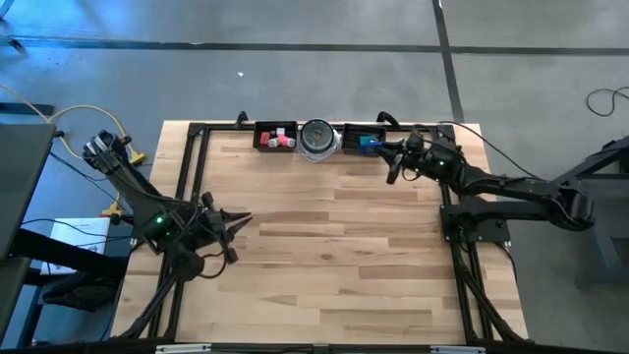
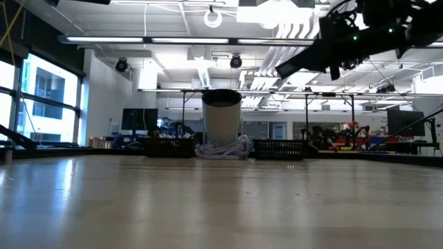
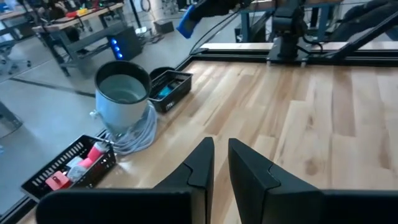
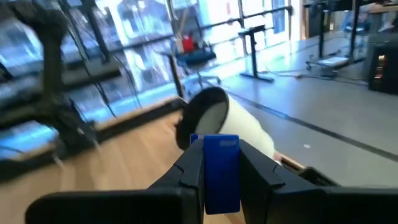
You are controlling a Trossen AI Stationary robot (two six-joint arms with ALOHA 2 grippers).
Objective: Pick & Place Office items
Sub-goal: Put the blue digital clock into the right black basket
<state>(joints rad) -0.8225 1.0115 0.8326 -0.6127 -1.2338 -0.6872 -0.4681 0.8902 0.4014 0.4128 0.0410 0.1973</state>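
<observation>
My right gripper (image 4: 221,163) is shut on a blue flat piece (image 4: 221,171) and hangs in the air near the table's far right, beside the right black tray (image 1: 362,141). It also shows in the left wrist view, with the blue piece (image 3: 186,22) raised above the table. The left black tray (image 1: 277,136) holds red, pink and white pieces (image 3: 74,169). A teal piece (image 3: 163,92) lies in the right tray. My left gripper (image 3: 221,165) is shut, holds nothing and waits over the table's left side (image 1: 236,221). My right gripper pinches the blue flat piece between its two fingers by its flat faces (image 4: 221,186). The piece stands on edge in the gap, with one end (image 4: 219,142) reaching past the fingertips. It is lifted clear of the table and trays.
A round silver-grey container (image 1: 317,140) stands between the two trays at the far edge, with white cord coiled at its base (image 3: 134,134). A black frame (image 1: 192,177) runs along the table's sides. The wide wooden middle (image 1: 334,256) of the table carries nothing.
</observation>
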